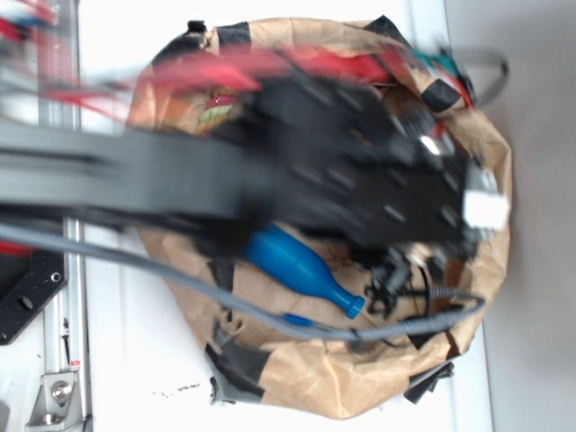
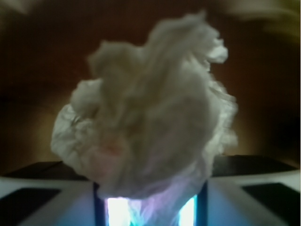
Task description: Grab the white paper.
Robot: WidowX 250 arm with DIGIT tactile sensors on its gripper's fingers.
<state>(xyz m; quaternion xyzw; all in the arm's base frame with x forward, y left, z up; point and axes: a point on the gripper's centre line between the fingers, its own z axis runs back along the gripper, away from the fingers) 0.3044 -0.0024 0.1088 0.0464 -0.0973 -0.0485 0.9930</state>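
The white paper is a crumpled off-white wad that fills the middle of the wrist view. Its lower end is pinched between my gripper's two fingers, which press it from both sides. It looks sharp while the brown background behind it is smeared. In the exterior view my black arm is blurred and stretches over the brown paper bag. It hides the gripper and the paper there.
A blue bottle lies inside the bag, just below the arm. Black tangled parts sit beside the bottle's neck. A grey cable loops across the bag's lower part. Red cables of the arm pass over the bag's top part.
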